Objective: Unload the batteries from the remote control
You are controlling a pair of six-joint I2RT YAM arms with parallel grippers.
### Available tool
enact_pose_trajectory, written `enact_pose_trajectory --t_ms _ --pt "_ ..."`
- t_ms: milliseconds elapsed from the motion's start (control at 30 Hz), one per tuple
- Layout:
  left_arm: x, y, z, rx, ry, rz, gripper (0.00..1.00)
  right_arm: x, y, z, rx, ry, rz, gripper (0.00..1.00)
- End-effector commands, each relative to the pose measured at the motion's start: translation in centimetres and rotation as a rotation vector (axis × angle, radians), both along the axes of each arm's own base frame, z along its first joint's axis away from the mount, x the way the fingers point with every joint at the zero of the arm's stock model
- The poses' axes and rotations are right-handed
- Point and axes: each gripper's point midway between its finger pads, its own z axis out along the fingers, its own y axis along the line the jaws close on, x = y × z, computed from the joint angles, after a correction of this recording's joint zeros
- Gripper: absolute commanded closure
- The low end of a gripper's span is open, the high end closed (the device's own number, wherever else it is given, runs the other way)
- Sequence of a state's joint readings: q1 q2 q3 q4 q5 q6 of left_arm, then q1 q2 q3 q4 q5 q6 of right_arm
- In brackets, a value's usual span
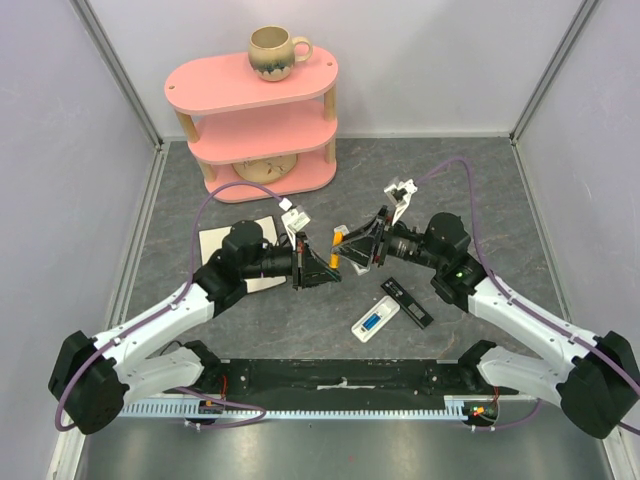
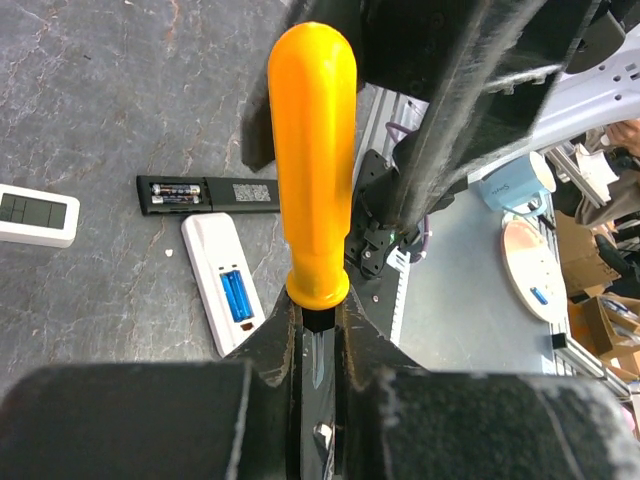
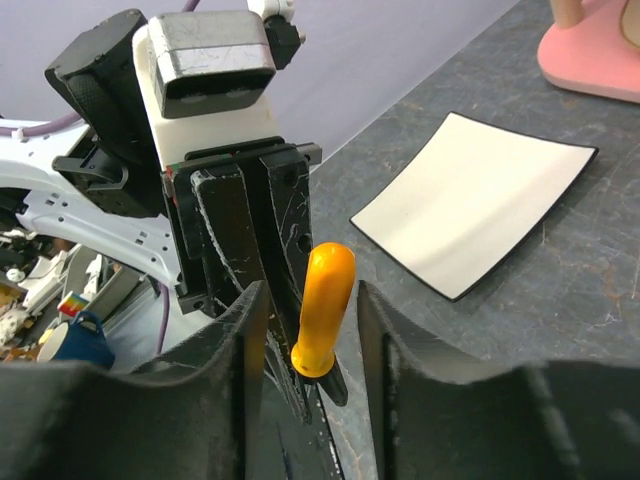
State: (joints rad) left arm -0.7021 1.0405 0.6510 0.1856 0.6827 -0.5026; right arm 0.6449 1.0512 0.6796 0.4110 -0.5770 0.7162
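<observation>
The white remote control (image 1: 375,320) lies face down on the table with its back open. Two blue batteries (image 1: 371,322) sit in its compartment, and the left wrist view shows the batteries (image 2: 237,294) inside the remote control (image 2: 222,280). My left gripper (image 1: 320,265) is shut on the metal shaft of an orange-handled screwdriver (image 2: 312,160), held above the table. My right gripper (image 3: 312,300) straddles the orange handle (image 3: 325,310) with its jaws open, and a gap shows on each side.
A long black strip (image 1: 408,302) with an open end lies right of the white remote. A white square pad (image 1: 245,250) lies under my left arm. A pink shelf (image 1: 255,120) with a mug (image 1: 275,50) stands at the back. Another white device (image 2: 35,213) lies nearby.
</observation>
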Motion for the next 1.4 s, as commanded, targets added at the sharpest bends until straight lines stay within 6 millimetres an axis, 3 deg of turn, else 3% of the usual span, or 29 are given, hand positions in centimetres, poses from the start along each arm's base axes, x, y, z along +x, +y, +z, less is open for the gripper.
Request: enact_pose_trajectory --t_ms 0,133,400,867,967,1033,1067,1233,1267,1300,1333,1367 --pt "0.3 -0.3 2.0 -0.022 -0.078 -0.022 0.98 -0.8 0.5 1.0 0.051 0.001 0.062 0.60" --pt "0.2 -0.3 1.8 -0.018 -0.072 -0.025 0.98 -0.8 0.5 0.9 0.057 0.014 0.058 0.74" --pt "0.0 -0.3 1.8 -0.023 -0.066 -0.033 0.98 -0.3 0.7 0.4 0.067 0.039 0.045 0.76" --pt "-0.2 -0.1 1.5 -0.019 -0.064 -0.032 0.98 0.1 0.4 0.4 0.082 0.053 0.041 0.61" --pt "-0.2 -0.1 1.5 -0.020 -0.064 -0.032 0.98 0.1 0.3 0.3 0.085 0.053 0.047 0.70" --pt "-0.2 -0.1 1.4 -0.018 -0.063 -0.032 0.98 0.0 0.4 0.4 0.090 0.045 0.060 0.84" --pt "-0.2 -0.1 1.3 -0.017 -0.062 -0.032 0.98 -0.1 0.5 0.2 0.086 0.048 0.070 0.97" --pt "-0.2 -0.1 1.2 -0.013 -0.060 -0.029 0.97 -0.1 0.5 0.0 0.081 0.040 0.066 1.00" --pt "-0.3 0.0 1.1 -0.011 -0.060 -0.028 0.94 0.0 0.3 0.0 0.078 0.036 0.060 1.00" --pt "-0.2 0.1 1.2 -0.011 -0.065 -0.026 0.78 0.1 0.3 0.1 0.075 0.032 0.049 1.00" --pt "-0.2 0.2 1.1 -0.005 -0.067 -0.018 0.68 0.2 0.2 0.0 0.066 0.018 0.041 1.00" --pt "-0.3 0.3 1.2 -0.008 -0.074 -0.013 0.45 0.2 0.0 0.0 0.056 0.020 0.029 1.00"
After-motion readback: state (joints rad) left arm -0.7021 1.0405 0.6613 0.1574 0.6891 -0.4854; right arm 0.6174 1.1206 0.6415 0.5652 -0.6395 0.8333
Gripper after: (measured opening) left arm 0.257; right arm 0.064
